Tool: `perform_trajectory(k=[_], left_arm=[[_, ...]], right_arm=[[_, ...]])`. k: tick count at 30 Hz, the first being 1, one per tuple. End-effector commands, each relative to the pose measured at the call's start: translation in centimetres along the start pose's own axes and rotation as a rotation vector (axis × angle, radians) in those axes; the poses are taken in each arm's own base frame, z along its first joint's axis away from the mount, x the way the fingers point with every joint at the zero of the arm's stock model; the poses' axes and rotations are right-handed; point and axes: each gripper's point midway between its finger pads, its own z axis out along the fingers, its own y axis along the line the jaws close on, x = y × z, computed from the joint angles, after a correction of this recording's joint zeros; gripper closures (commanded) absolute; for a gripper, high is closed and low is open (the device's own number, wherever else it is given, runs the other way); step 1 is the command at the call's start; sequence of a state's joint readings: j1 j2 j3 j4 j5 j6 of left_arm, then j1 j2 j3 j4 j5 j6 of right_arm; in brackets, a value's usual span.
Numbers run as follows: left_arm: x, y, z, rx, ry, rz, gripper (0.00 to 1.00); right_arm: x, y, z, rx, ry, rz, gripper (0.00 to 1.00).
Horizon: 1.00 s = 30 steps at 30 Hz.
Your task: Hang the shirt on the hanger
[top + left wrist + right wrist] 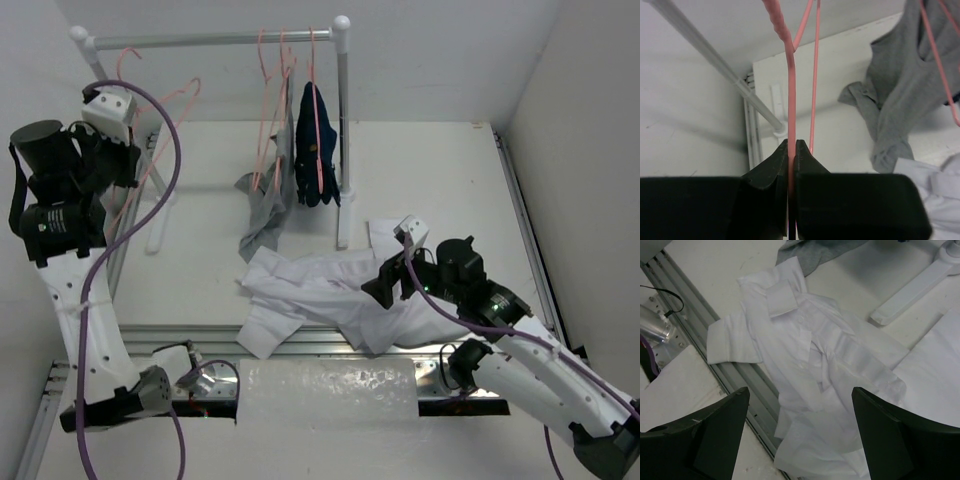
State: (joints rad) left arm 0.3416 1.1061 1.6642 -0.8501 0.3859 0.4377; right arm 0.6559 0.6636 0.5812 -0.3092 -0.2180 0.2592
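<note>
On the white table (440,170), a large white long-sleeved collared shirt of thin cloth (320,290) is spread crumpled, its lower part lying over the near metal edge. Near the left end of the white tube rail (215,40), a thin salmon-pink wire hanger (791,95) is clamped between the closed jaws of the left gripper (791,147). The right gripper (800,397) is held above the shirt, jaws wide apart and empty.
</note>
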Motion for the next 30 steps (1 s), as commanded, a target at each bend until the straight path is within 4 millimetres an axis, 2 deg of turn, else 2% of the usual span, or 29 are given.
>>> perform_trajectory(k=[1,7,9,10,13,15,17,18,19,20,21,22,23,24,26,28,29,30], left_arm=[[-0.9,-2.9,-3.0,0.102,-0.046,0.042,1.0],[-5.6,-4.4,-8.8,0.065,-0.226,0.071,1.0],[-6.7,-5.2,-10.0,0.083,-0.283,0.089,1.0],[-8.1,-5.6,-11.2,0.086,-0.334,0.082,1.0],[-10.1,-6.9,-12.4,0.154,-0.39,0.048,1.0],[-11.4,-7.9,-12.9,0.215,-0.427,0.013,1.0],[-12.2,-9.9,-12.9,0.366,-0.457,0.001,1.0],[-12.8,-11.6,-13.5,0.484,-0.479,-0.02,1.0],[-12.9,-12.1,-13.5,0.537,-0.481,-0.042,1.0],[-12.2,-12.6,-12.7,0.595,-0.457,-0.079,1.0],[-12.3,-13.3,-12.9,0.66,-0.459,-0.099,1.0],[-12.0,-13.3,-12.5,0.671,-0.451,-0.104,1.0],[-11.6,-13.3,-12.2,0.674,-0.443,-0.103,1.0],[-11.1,-13.3,-12.0,0.663,-0.436,-0.077,1.0],[-10.5,-13.6,-12.0,0.679,-0.412,-0.072,1.0],[-9.6,-13.5,-10.7,0.715,-0.372,-0.1,1.0],[-8.9,-13.4,-9.8,0.72,-0.341,-0.117,1.0],[-8.1,-12.8,-8.0,0.72,-0.297,-0.148,1.0]], right_arm=[[-3.2,1.1,-0.8,-0.044,-0.063,-0.05,0.16],[-4.8,1.4,-1.6,-0.046,-0.075,-0.073,0.16],[-5.2,1.4,-1.7,-0.042,-0.08,-0.078,0.16],[-5.3,1.4,-1.7,-0.04,-0.082,-0.079,0.16],[-6.0,0.9,-2.0,-0.008,-0.093,-0.079,0.15],[-6.4,-0.1,-2.1,0.052,-0.091,-0.076,0.15],[-7.0,-1.2,-2.4,0.124,-0.094,-0.068,0.15],[-7.9,-2.1,-3.0,0.19,-0.114,-0.065,0.15],[-8.5,-2.3,-3.4,0.206,-0.129,-0.071,0.15],[-10.1,-2.3,-4.4,0.222,-0.168,-0.093,0.14],[-11.2,-2.6,-5.1,0.252,-0.194,-0.106,0.13],[-12.3,-2.7,-5.8,0.271,-0.217,-0.117,0.13],[-14.5,-2.5,-7.3,0.293,-0.257,-0.141,0.12],[-15.5,-3.2,-8.2,0.344,-0.272,-0.146,0.12],[-18.5,-2.9,-10.2,0.376,-0.315,-0.168,0.11],[-20.1,-2.3,-10.9,0.36,-0.334,-0.184,0.11],[-21.5,-1.8,-11.8,0.349,-0.359,-0.196,0.11],[-21.8,-1.7,-11.2,0.34,-0.343,-0.201,0.11]])
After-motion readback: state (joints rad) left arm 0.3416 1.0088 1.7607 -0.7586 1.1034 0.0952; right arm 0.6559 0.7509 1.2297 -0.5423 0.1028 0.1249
